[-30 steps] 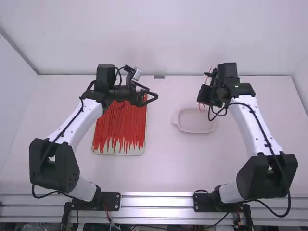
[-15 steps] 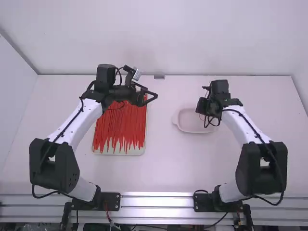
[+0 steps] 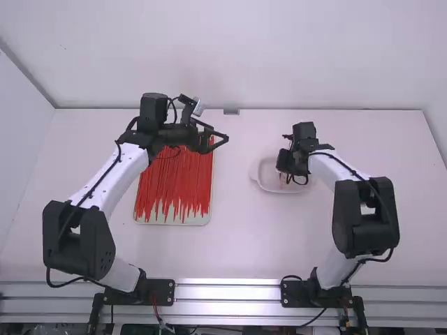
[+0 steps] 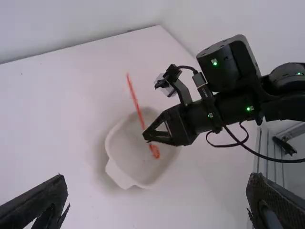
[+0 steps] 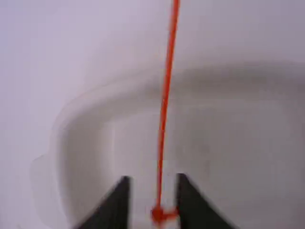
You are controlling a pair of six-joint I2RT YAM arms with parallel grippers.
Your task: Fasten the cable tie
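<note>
Now the cable tie (image 4: 136, 102), between the right tool's opening fingers, has been lowered into the dish (image 4: 110, 143); release seems under way.

The white table (image 3: 314, 223) is carrying a pale rectangular tray (image 3: 174, 221) left of its middle, the tray's long sides running from the near edge toward the far edge. A white dish (image 3: 264, 183) is sitting right of the middle, closer to the far edge than to the near one and well apart from the tray, with bare table top lying between the two. A small grey piece (image 3: 231, 111) is resting at the far edge, about halfway between the two far corners.
</note>
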